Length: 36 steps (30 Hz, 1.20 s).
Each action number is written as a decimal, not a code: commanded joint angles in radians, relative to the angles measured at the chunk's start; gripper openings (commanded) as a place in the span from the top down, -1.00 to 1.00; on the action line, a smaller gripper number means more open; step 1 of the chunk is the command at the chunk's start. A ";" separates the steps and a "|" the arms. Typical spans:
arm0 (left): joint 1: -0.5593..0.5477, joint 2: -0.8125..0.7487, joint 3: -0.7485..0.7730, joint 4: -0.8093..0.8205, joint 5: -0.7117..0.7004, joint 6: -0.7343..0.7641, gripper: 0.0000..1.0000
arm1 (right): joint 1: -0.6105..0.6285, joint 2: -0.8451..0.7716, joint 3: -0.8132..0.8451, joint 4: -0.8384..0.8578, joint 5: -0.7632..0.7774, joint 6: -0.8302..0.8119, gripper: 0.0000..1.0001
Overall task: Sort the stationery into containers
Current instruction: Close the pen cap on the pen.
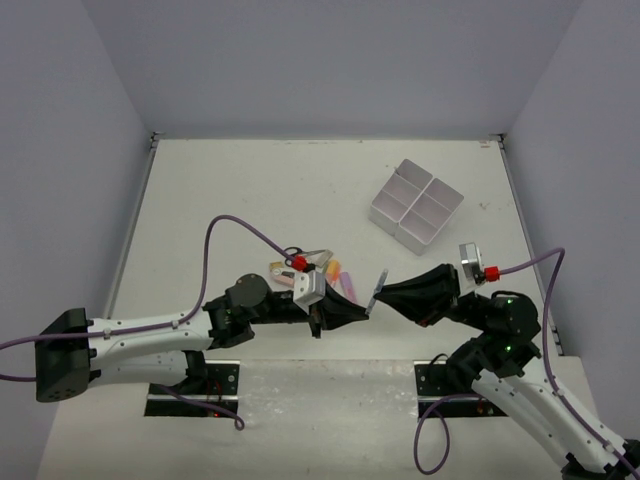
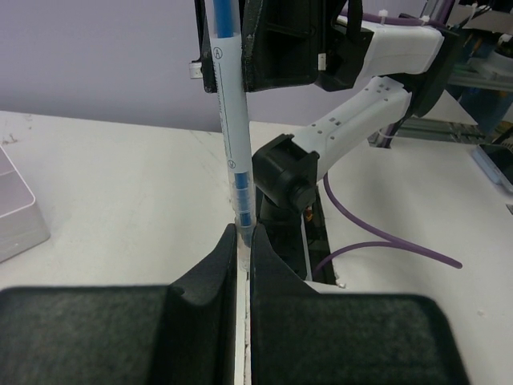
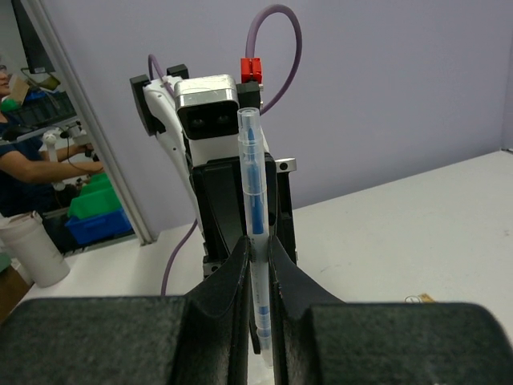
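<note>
Pen [image 2: 230, 136] cut off by upper edge, white box [image 2: 18, 216] cropped at mid-left, right arm's black wrist at centre.

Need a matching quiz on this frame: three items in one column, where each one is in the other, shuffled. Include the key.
Items
1. clear plastic pen with blue core
2. white square plastic box with four compartments
3. pink marker

Places
A. lying on the table beside the left arm's wrist
B. standing at the table's far right
C. pinched in the jaws of both the left gripper and the right gripper

Pairs: 1-C, 2-B, 3-A
</note>
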 commanded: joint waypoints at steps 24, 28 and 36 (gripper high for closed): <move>0.007 -0.011 0.161 0.038 -0.003 0.151 1.00 | 0.003 -0.019 0.006 -0.125 -0.088 -0.041 1.00; 0.007 -0.011 0.161 0.046 -0.002 0.155 1.00 | 0.002 -0.025 0.010 -0.130 -0.089 -0.049 1.00; 0.007 -0.012 0.176 -0.003 0.025 0.198 1.00 | 0.004 -0.016 0.022 -0.136 -0.095 -0.058 0.69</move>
